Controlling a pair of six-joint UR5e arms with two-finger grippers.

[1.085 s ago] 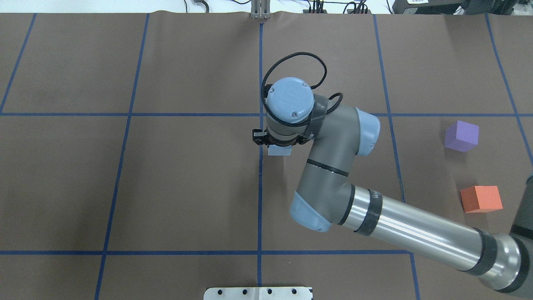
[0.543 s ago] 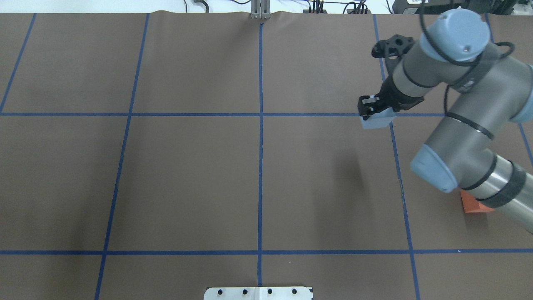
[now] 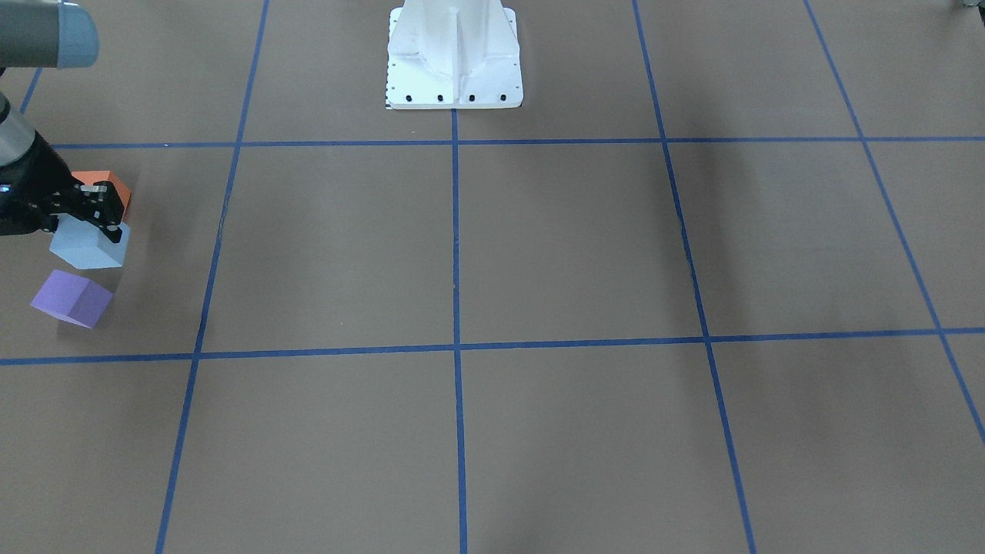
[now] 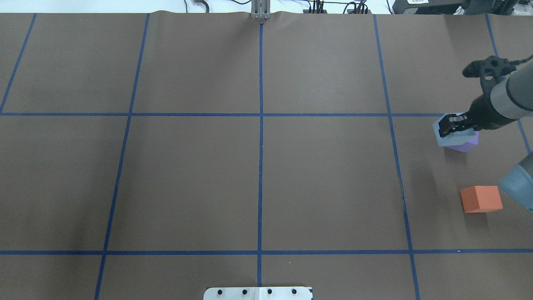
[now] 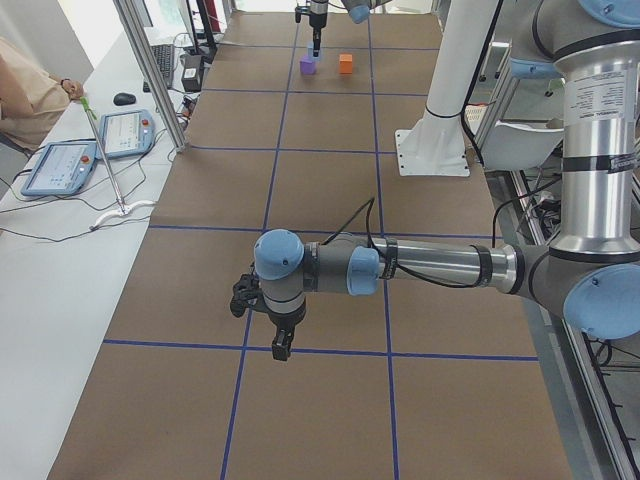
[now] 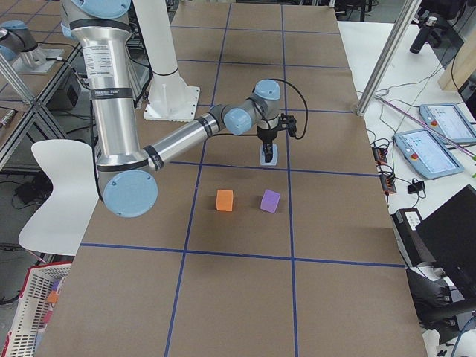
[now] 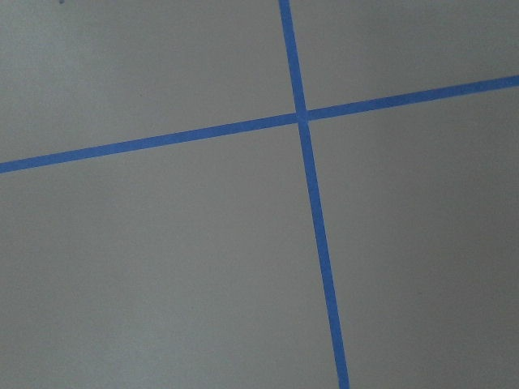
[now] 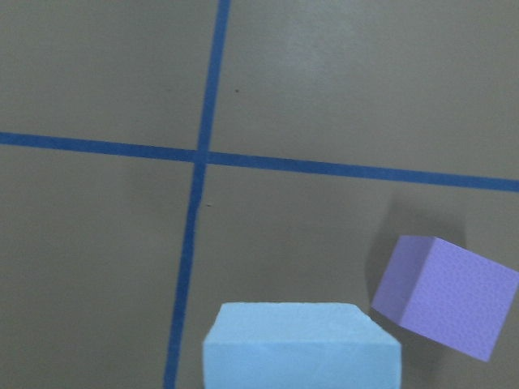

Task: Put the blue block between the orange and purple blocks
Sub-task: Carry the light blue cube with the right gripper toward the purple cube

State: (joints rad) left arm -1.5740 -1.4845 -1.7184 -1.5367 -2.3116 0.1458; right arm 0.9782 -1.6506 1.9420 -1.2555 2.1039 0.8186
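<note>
The right gripper is clenched on the blue block and holds it in the air near the right end of the desk, so this arm is the one placed to finish the job. The left gripper hangs over the desk's left end, well apart from all three blocks, and whether its jaws are released or clenched cannot be told. The orange block sits nearer the robot's edge and the purple block farther out toward the operators' edge, so the gap between them runs from one long edge of the desk to the other. The overhead view shows the blue block covering most of the purple one, and the right wrist view has the purple block just off to one side below it. The carried block therefore seems to hang about over the purple block, not over the gap. The gap probably lies toward the robot's edge from the jaws. The blocks are cubes, so no long axis needs aligning.
</note>
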